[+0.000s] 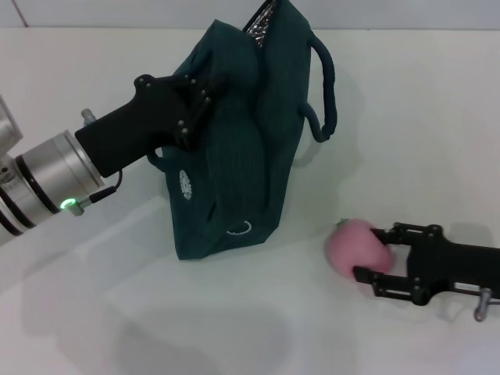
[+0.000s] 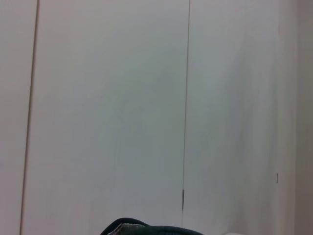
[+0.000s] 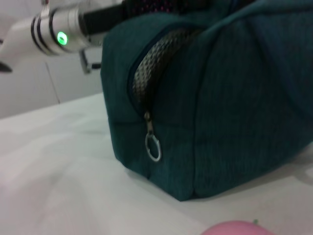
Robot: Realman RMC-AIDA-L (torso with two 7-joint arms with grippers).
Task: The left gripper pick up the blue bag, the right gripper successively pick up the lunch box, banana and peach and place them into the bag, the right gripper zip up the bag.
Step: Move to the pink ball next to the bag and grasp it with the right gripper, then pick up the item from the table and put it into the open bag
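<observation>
The blue bag stands tilted on the white table, its mouth at the top showing a silver lining. My left gripper is shut on the bag's upper edge and holds it up. The pink peach lies on the table to the right of the bag, and my right gripper has its fingers open around it. In the right wrist view the bag fills the frame, with the peach at the edge. Lunch box and banana are out of view.
The bag's carry handle loops out on its right side. A zipper pull ring hangs at the bag's end. The left wrist view shows only white wall panels and a sliver of the bag's rim.
</observation>
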